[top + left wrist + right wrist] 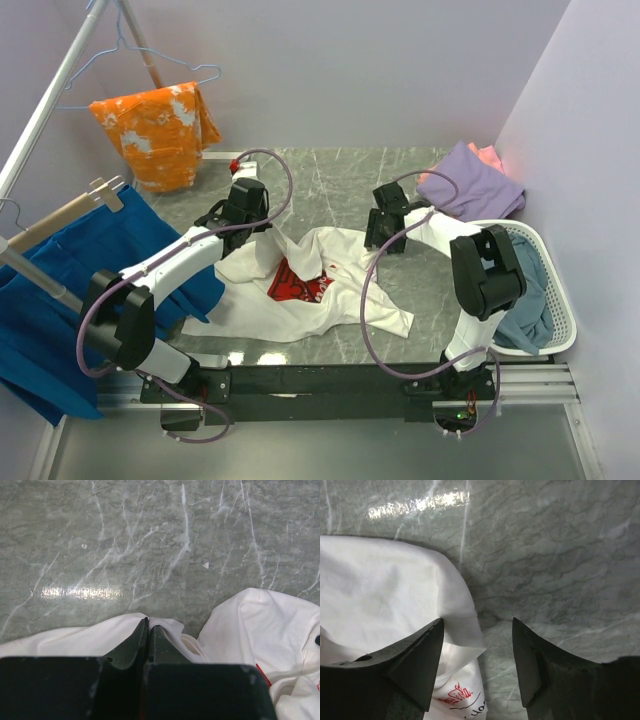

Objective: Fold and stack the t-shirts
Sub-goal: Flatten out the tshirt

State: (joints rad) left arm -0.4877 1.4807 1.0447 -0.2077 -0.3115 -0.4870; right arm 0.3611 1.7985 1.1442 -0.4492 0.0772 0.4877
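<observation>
Wrist cameras show you only the white t-shirt (385, 590) on the marble table (150, 540); overhead adds the purple t-shirt (472, 185) at far right. The left gripper (148, 621) is pressed together, pinching the white t-shirt's edge. The right gripper (477, 625) is spread over it, gripping nothing.

Pale lilac walls (380, 70) are closing in the scene at the back & on the rt side, plain & evenly lit. The table (340, 180) is showing a glossy grey-green marble-look top w/ thin white veins running across it. Overhead light is glaring off that top as a bright streak (82, 592), visible in both wrist views. At the left a metal clothes rack (50, 110) is slanting up out of frame, w/ a wooden hanger (62, 214) sitting near it. Grey floor (300, 455) is showing below the table's near edge.
</observation>
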